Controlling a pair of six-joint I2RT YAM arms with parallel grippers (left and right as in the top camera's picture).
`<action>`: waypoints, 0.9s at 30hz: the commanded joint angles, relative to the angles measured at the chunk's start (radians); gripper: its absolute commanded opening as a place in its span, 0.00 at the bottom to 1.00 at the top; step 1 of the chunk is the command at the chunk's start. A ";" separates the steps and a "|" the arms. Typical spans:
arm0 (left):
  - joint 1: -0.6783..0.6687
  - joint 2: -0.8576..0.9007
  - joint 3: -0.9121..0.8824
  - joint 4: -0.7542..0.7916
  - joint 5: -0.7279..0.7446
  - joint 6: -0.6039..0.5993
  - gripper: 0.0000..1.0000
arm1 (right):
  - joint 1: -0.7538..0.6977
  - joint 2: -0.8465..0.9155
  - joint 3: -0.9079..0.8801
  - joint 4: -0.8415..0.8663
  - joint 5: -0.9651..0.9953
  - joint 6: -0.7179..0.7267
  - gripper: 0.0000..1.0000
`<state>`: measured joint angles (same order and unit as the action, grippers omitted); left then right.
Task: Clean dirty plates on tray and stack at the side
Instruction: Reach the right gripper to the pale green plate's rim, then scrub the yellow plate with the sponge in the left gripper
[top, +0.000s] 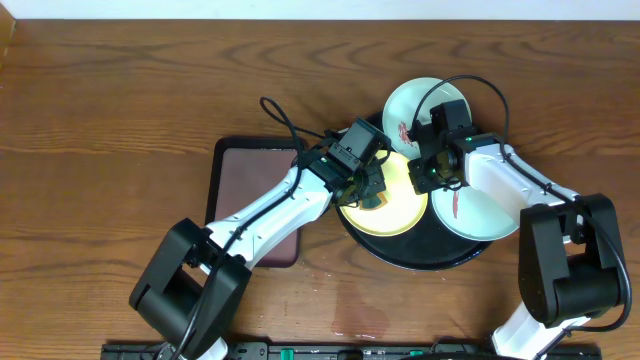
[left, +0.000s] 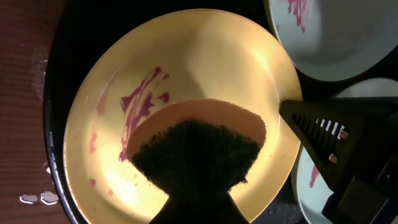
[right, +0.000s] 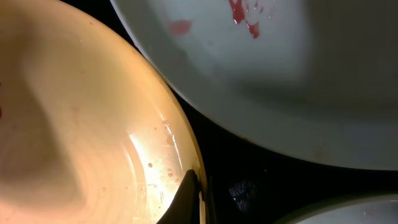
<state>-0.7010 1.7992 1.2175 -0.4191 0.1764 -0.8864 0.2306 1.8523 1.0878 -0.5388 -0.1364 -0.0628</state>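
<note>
The pale yellow plate (top: 395, 215) lies on the round black tray (top: 440, 255), with reddish smears on its left half in the left wrist view (left: 205, 62). My left gripper (top: 368, 190) is shut on a dark green and orange sponge (left: 196, 155) that rests on the plate. My right gripper (top: 418, 178) is shut on the yellow plate's right rim, as the right wrist view (right: 193, 199) shows. One smeared mint plate (top: 415, 100) sits at the tray's far edge. The other (top: 485, 215) sits at its right.
A small maroon rectangular tray (top: 250, 190) lies left of the black tray, under my left arm. A wet patch (top: 360, 315) marks the wood in front of the black tray. Bare wood tabletop (top: 120, 110) stretches to the left and back.
</note>
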 joint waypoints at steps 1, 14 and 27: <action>-0.018 0.002 -0.003 0.008 -0.013 0.025 0.08 | 0.007 0.009 0.007 0.001 0.024 -0.005 0.01; -0.045 0.125 -0.003 0.100 -0.047 -0.013 0.08 | 0.007 0.009 0.007 -0.005 0.024 0.006 0.01; -0.042 0.205 -0.003 0.212 0.021 0.227 0.08 | 0.007 0.009 0.007 -0.004 0.015 0.006 0.01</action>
<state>-0.7422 1.9839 1.2175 -0.2161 0.1825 -0.7673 0.2306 1.8523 1.0893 -0.5419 -0.1371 -0.0620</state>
